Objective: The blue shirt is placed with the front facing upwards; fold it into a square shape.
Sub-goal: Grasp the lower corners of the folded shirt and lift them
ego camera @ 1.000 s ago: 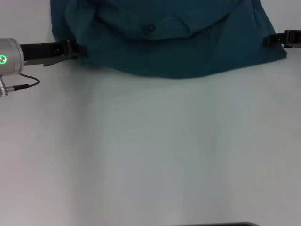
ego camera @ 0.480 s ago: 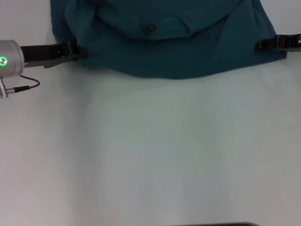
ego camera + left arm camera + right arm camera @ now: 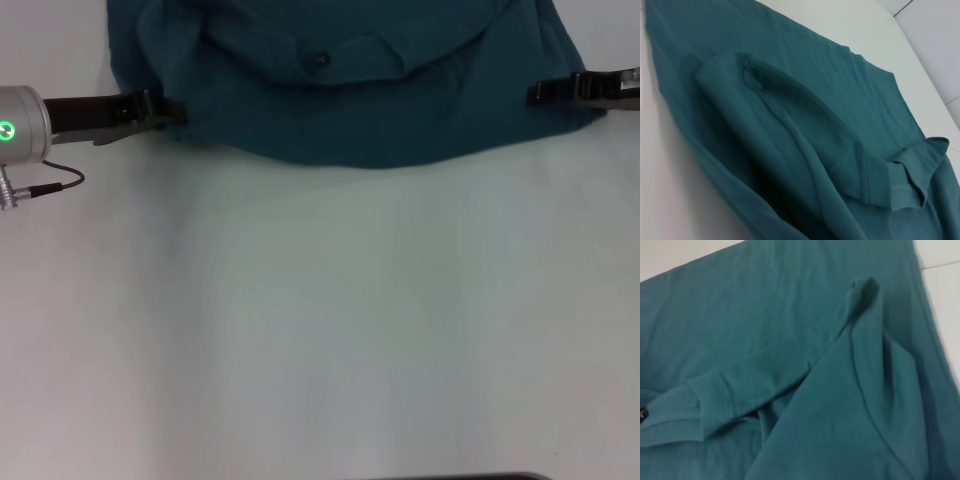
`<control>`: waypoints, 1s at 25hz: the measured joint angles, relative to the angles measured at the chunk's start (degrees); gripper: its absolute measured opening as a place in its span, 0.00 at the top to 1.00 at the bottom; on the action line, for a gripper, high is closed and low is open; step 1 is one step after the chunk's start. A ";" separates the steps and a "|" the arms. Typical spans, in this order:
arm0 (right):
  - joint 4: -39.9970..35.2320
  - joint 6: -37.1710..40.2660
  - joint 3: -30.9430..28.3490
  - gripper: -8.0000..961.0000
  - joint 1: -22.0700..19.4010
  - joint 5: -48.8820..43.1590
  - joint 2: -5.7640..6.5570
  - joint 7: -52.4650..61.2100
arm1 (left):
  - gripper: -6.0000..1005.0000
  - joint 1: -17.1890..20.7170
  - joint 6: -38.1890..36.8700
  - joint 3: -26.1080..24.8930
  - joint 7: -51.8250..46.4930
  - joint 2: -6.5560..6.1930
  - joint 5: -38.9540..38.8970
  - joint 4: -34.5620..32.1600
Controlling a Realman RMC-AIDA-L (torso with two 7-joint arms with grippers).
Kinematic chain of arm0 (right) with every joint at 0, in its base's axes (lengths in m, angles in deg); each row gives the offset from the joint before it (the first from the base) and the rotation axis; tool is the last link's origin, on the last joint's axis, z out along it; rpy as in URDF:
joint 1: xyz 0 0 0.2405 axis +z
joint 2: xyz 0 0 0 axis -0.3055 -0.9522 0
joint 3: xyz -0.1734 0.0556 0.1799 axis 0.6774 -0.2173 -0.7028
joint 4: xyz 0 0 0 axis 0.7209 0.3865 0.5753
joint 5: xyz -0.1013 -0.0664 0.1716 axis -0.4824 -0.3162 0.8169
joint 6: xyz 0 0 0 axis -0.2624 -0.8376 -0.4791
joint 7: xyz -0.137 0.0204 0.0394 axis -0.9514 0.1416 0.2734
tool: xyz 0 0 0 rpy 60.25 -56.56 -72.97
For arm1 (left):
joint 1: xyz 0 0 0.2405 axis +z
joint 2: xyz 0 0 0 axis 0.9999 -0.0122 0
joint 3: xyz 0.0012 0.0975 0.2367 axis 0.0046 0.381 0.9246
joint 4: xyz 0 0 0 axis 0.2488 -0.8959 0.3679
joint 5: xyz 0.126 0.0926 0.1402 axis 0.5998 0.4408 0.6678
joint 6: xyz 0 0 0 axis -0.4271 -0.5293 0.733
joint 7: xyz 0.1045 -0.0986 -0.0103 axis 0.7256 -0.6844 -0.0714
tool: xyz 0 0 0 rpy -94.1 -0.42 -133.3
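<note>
Blue shirt (image 3: 350, 90) spread at the far edge of the white tabletop (image 3: 330, 320), partly folded, with sleeves turned inward over the body and the collar with its small dark neck label (image 3: 321, 59) near the middle of the fabric. Left gripper (image 3: 165, 110) low at the shirt's left near corner, dark fingers (image 3: 140, 105) meeting the hem; impossible to tell whether clamped on cloth or released. Right gripper (image 3: 545, 92) reaching in over the shirt's right near corner, fingers (image 3: 575, 88) lying on the fabric, jaws open. Seen from both wrists, teal cloth: ribbed sleeve cuff (image 3: 880, 180) and folded sleeve (image 3: 715, 400).
</note>
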 joint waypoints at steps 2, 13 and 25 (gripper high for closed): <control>0.00 0.49 -0.21 0.21 0.01 0.28 0.02 -0.02 | 0.97 0.00 0.01 0.00 0.00 0.00 0.01 0.00; -0.29 2.57 -0.35 0.22 -0.36 1.55 1.13 0.32 | 0.97 0.05 -0.35 0.00 0.00 0.15 -0.07 0.89; -1.23 4.58 0.15 0.62 -0.66 1.03 1.92 0.29 | 0.97 0.08 -0.43 0.00 -0.22 0.28 -0.11 1.43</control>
